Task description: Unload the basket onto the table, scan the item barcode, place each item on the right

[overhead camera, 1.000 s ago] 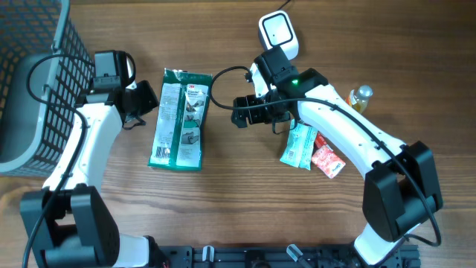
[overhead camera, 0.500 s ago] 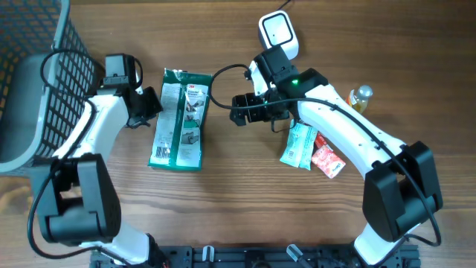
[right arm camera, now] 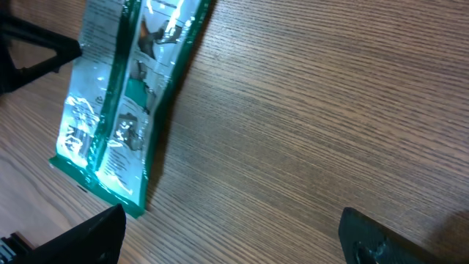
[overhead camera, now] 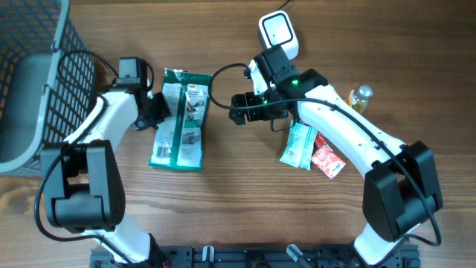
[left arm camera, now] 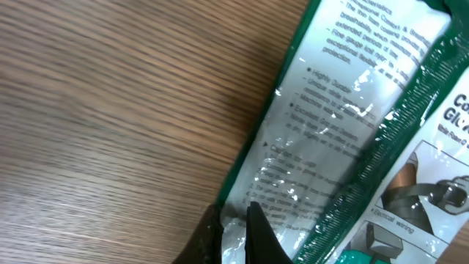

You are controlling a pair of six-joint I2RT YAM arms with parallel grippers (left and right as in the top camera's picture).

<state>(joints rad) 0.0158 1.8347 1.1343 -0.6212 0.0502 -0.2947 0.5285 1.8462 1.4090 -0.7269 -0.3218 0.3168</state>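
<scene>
Green 3M packet (overhead camera: 178, 119) lies flat on the wooden bench (overhead camera: 223, 201) in the overhead view, lengthwise away from the robot, between the two arms. Only this view shows the surroundings: a wire basket (overhead camera: 44, 82) at the far left, a white boxy device (overhead camera: 277, 31) behind the right arm, and a teal sachet (overhead camera: 299, 145), a red sachet (overhead camera: 327, 160) and a small bottle (overhead camera: 361, 95) partly hidden under that arm. The left hand (overhead camera: 152, 112) sits at the packet's left edge, while the right hand (overhead camera: 236, 110) is off its upper right corner, apart from it. The left wrist view gives a close look at the packet (left arm camera: 344, 125), its small print blurred by glare and its ends cut off. The left hand (left arm camera: 234, 233) is clenched, its tips meeting at the packet's edge, but whether they pinch the film cannot be told. The right wrist view shows the packet (right arm camera: 117, 117) at upper left, its top end cut off, and the right hand (right arm camera: 231, 238) is released, its fingers spread wide over bare wood with nothing between them.
</scene>
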